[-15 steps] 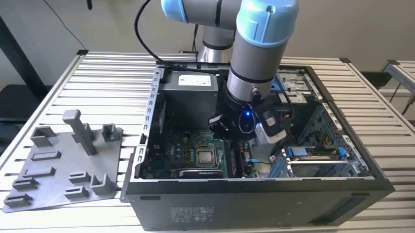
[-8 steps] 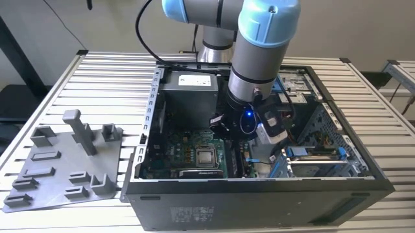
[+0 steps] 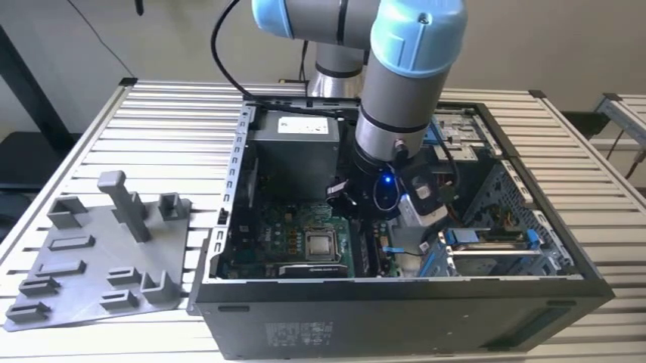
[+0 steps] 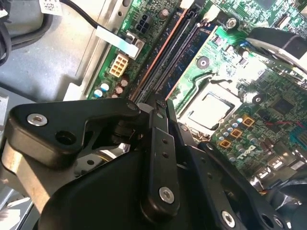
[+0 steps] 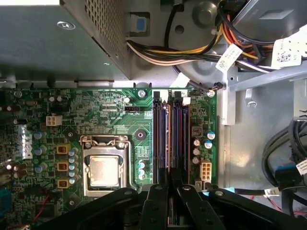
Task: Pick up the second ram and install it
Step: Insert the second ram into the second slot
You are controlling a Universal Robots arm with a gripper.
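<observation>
In the first wrist view my gripper (image 5: 170, 178) hangs low over the memory slots of the green motherboard (image 5: 105, 110). Its black fingers (image 5: 158, 196) stand close together, shut on the middle of the second ram (image 5: 168, 139), a thin dark stick set upright along a slot. A twin dark stick (image 5: 186, 139) stands in the neighbouring slot. The second wrist view shows the gripper (image 4: 157, 103) at the middle of the same slot rows. From the exterior view the arm (image 3: 404, 91) reaches down into the open computer case (image 3: 404, 283).
A grey plastic tray (image 3: 91, 257) with raised blocks lies at the exterior view's left, outside the case. A processor socket (image 5: 104, 170) sits beside the slots. The power supply (image 5: 48, 38) and bundled cables (image 5: 192, 52) crowd the far end of the board.
</observation>
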